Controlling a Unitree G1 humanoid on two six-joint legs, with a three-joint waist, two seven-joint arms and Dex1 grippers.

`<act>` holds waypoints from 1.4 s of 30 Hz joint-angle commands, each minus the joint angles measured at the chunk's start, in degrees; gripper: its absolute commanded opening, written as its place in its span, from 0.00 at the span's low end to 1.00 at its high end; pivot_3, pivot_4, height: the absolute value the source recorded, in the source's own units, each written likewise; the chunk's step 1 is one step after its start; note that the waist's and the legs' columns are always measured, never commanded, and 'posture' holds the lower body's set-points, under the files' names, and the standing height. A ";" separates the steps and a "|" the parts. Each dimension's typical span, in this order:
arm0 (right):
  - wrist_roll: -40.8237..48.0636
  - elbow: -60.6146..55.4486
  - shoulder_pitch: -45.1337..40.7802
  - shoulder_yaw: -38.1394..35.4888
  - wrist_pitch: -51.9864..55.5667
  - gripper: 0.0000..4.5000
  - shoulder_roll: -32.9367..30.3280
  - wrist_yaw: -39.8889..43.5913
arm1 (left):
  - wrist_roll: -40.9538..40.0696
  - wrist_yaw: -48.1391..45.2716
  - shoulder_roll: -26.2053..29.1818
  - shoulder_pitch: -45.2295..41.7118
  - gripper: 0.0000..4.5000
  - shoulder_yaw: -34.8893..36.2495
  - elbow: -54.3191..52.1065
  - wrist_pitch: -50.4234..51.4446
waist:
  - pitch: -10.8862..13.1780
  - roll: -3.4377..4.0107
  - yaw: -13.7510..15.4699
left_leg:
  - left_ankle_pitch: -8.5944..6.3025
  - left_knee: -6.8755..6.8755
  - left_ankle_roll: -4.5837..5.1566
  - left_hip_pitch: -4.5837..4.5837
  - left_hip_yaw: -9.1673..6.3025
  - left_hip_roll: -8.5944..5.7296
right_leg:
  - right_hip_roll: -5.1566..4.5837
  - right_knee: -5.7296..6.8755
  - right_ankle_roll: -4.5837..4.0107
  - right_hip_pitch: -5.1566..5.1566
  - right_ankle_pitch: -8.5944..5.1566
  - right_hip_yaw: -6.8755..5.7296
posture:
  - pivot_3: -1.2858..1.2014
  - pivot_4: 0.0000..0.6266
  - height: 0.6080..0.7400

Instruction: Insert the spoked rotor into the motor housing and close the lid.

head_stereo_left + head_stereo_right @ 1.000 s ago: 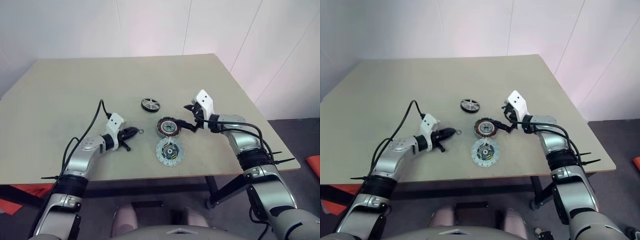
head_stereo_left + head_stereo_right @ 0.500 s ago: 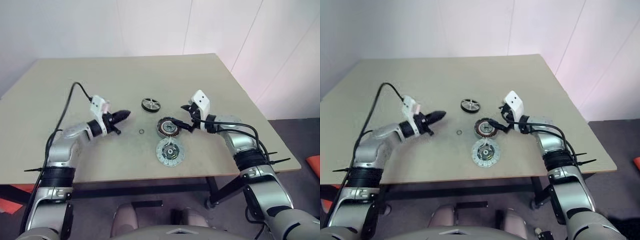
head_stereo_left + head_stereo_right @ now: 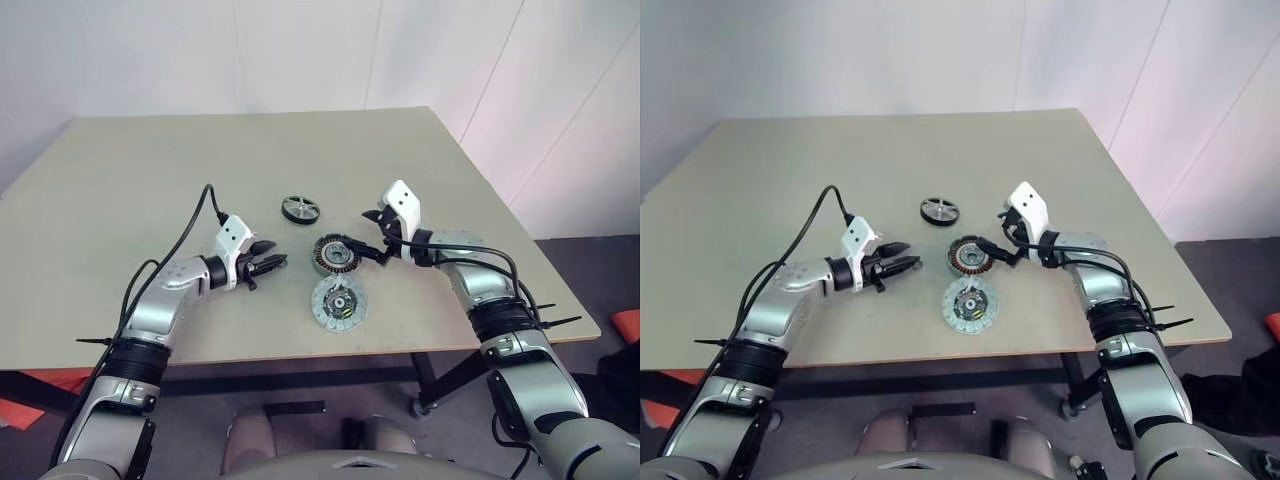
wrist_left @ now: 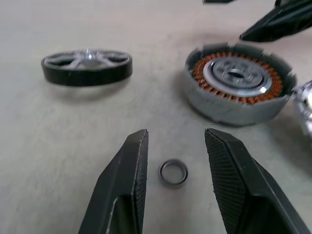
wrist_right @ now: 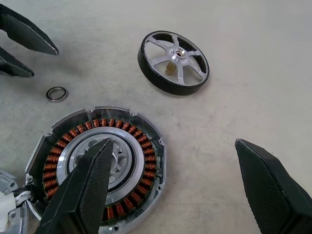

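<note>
The spoked rotor [image 3: 301,208], a black rim with silver spokes, lies flat on the table beyond the other parts. The motor housing [image 3: 336,255], ringed inside with copper coils, sits mid-table, and the silvery lid [image 3: 340,305] lies just in front of it. My right gripper [image 5: 171,142] is open wide at the housing's right side, one finger [image 5: 87,185] reaching over the housing [image 5: 97,161]. My left gripper [image 4: 176,134] is open to the left of the housing, low over the table. Between its fingers lies a tiny washer ring [image 4: 173,172], which they do not touch.
The beige table [image 3: 150,170] stretches wide to the left and back. Its front edge [image 3: 300,355] runs close below the lid. A black cable [image 3: 195,220] loops up from the left wrist.
The left gripper, shut beside the washer a second ago, swung away to the upper left and has come back to the washer with its fingers now open. The right arm has stayed still.
</note>
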 commanded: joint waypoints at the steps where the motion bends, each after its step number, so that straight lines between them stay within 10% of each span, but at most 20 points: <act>1: 0.11 -2.45 -0.50 -0.82 -0.82 1.00 -0.51 -0.08 | 1.75 0.01 -0.28 -1.10 0.44 -1.33 0.18 -2.01 | 0.00 0.00 0.01 | 0.00 0.00 0.00 0.00 0.00 0.00 | 0.00 0.00 0.00 0.00 0.00 0.00 | 0.52 0.00 1.00; 20: 0.08 -2.72 -0.32 -0.70 -0.47 1.00 -0.48 -0.09 | 5.07 1.20 -2.68 -2.44 0.44 -2.77 6.82 -5.60 | -0.01 0.01 0.09 | 0.00 0.00 0.00 0.04 0.00 0.00 | 0.00 0.02 0.00 0.02 0.00 0.01 | 0.52 0.00 1.00; 25: 0.05 -2.75 -0.29 -0.65 -0.45 1.00 -0.45 -0.09 | 4.97 3.33 -3.18 -2.68 0.69 -1.70 7.02 -5.40 | 0.00 0.01 0.09 | 0.00 0.00 0.00 0.04 0.00 0.00 | 0.00 0.02 0.00 0.02 0.00 0.00 | 0.52 0.00 1.00; 42: -0.01 -2.28 -0.51 -0.52 -0.66 1.00 0.05 -0.35 | 2.87 4.58 -5.20 -3.53 0.69 1.42 7.25 -6.25 | 0.00 0.00 0.10 | 0.00 0.00 0.00 0.00 0.00 0.00 | -0.01 -0.01 0.00 0.01 0.00 0.00 | 0.52 0.00 1.00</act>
